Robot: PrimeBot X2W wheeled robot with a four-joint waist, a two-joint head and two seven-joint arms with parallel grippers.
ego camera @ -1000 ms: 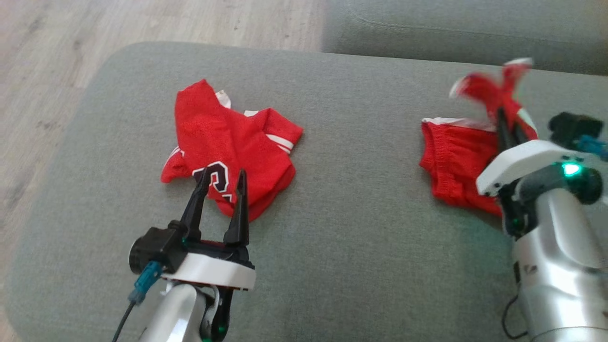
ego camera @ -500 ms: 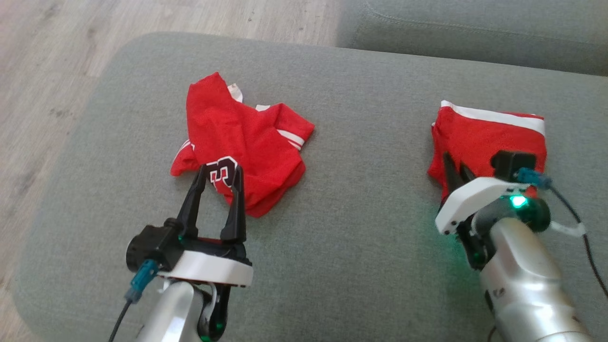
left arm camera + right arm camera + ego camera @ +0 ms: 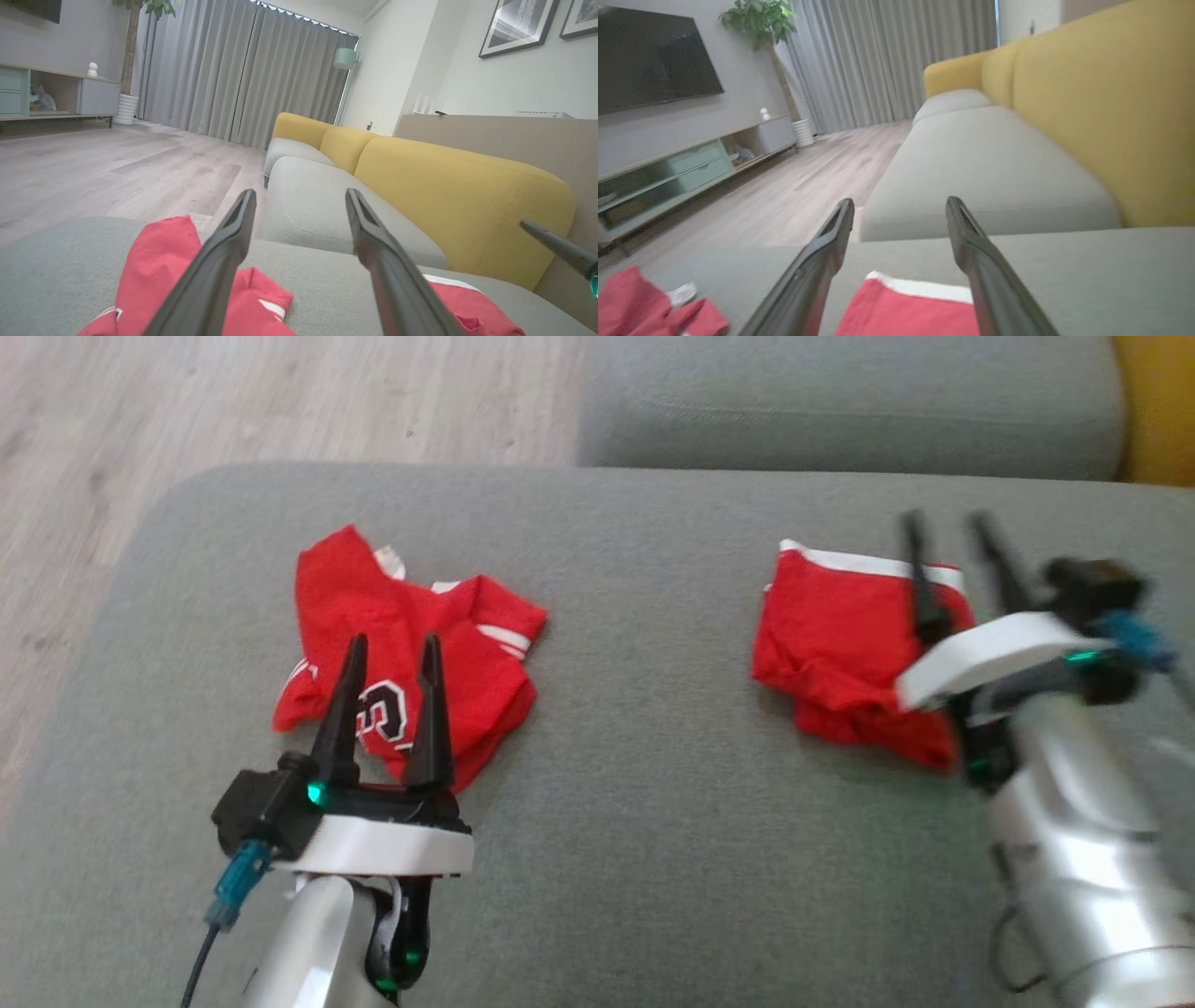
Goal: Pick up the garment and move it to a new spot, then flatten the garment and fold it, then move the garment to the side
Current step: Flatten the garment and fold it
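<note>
Head view: garment (image 3: 840, 644), white band (image 3: 840, 559) farthest

- We see soft, even light on the grey seat cushion (image 3: 653, 859), with faint shadows under the red shorts (image 3: 840, 644).
- Motion blur smears the right gripper (image 3: 943, 523) above the cushion's right side.
- The yellow backrest (image 3: 1111, 116) behind the cushion is blurred too.

A grey sofa seat (image 3: 653, 859) spreads wide, with a second grey cushion (image 3: 840, 411) beyond it and a yellow backrest (image 3: 467, 196) alongside. A pale wooden floor (image 3: 117, 168) runs to long grey curtains (image 3: 233, 70). A dark television (image 3: 649, 56) hangs above a low cabinet (image 3: 691, 163), with a potted plant (image 3: 756, 18) beside it. Framed pictures (image 3: 518, 21) hang on a white wall (image 3: 420, 70), near a green-shaded lamp (image 3: 344, 58).
</note>
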